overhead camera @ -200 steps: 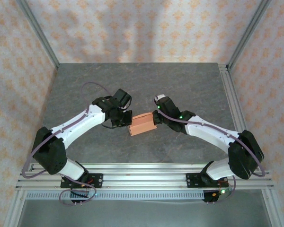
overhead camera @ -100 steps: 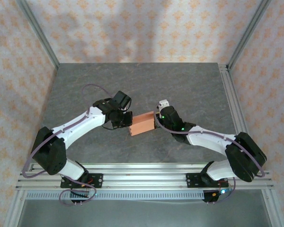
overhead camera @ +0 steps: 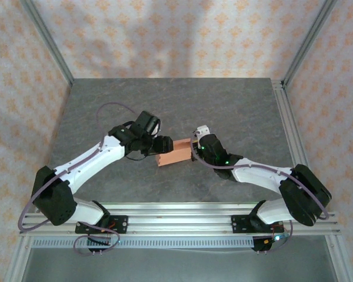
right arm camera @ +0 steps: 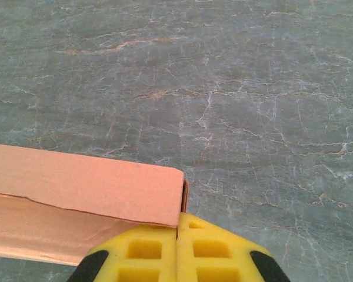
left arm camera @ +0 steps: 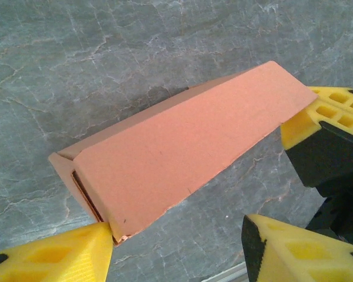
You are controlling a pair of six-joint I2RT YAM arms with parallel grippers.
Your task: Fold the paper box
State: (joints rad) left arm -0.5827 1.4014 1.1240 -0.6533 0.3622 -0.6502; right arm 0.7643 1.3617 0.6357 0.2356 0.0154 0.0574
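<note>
The box [overhead camera: 174,155] hangs just above the table [overhead camera: 235,106], one end apparently pinched in the clenched right gripper [right arm camera: 177,235]; the left gripper [left arm camera: 176,249], jaws parted but not squarely astride it, could skew the fold by closing now

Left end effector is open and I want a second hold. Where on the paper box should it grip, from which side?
Probably the free end of the paper box, nearest the left end effector, coming in from the left along its length. The right end effector pinches the far end, and the box is long and flat, so closing on its broad faces should steady it.
</note>
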